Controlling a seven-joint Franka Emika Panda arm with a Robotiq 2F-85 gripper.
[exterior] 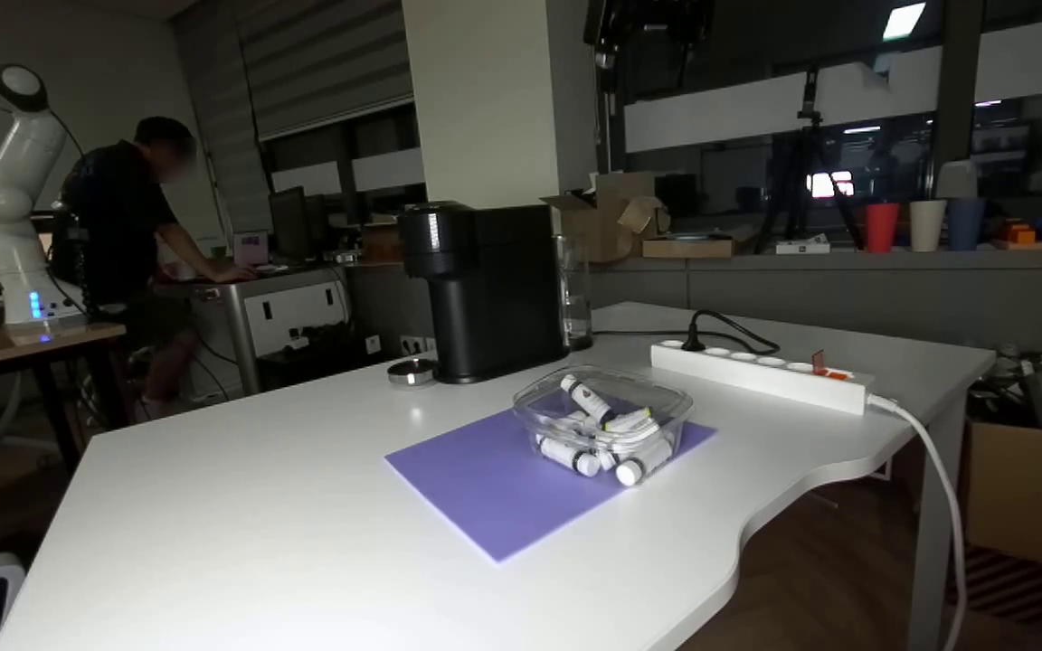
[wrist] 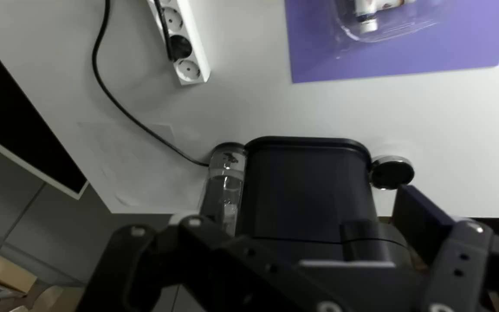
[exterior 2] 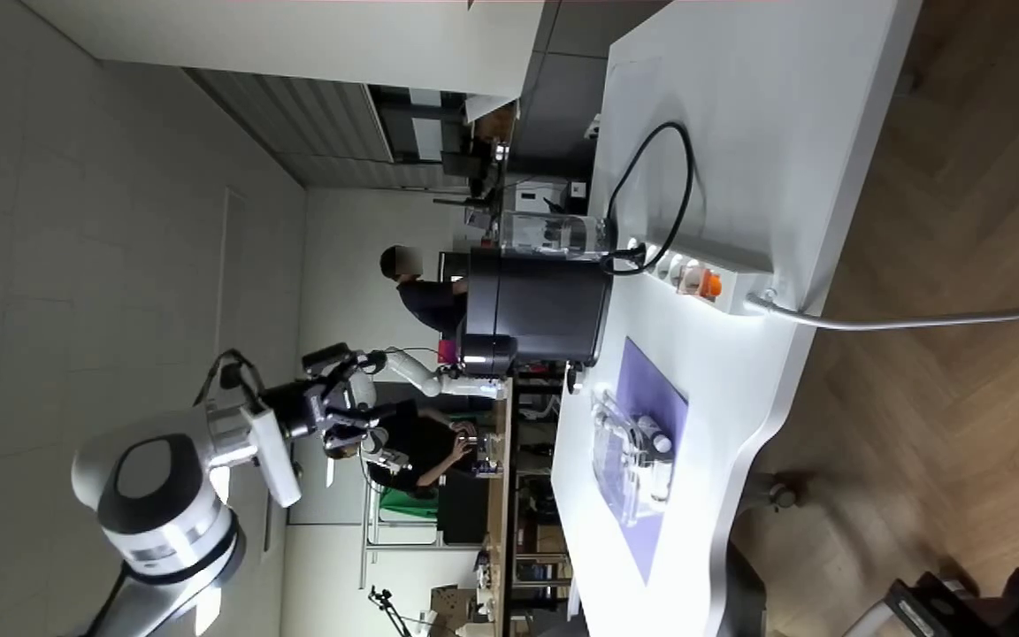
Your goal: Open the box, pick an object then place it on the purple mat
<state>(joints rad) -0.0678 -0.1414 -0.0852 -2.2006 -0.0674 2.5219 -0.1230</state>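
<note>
The box, a small clear plastic container point(exterior: 530, 411), holds several white tubes with dark bands. It stands on the purple mat point(exterior: 494, 488); I cannot tell for sure whether its clear lid is shut. The box point(exterior 2: 607, 456) and mat point(exterior 2: 651, 380) also show in an exterior view turned on its side. In the wrist view the box point(wrist: 388, 32) is cut off at the top, over the mat point(wrist: 319, 56). My gripper point(wrist: 301, 221) is open and empty, high above the table, over the black appliance and away from the box. It also shows in an exterior view point(exterior 2: 355, 398).
A tall black appliance point(exterior: 503, 289) with a clear tank point(wrist: 227, 173) stands beside the mat. A round metal-rimmed dish point(exterior: 412, 372) lies at its foot. A white power strip point(exterior: 761, 375) with a black cable lies near the box. The table edge point(exterior: 738, 561) curves inward.
</note>
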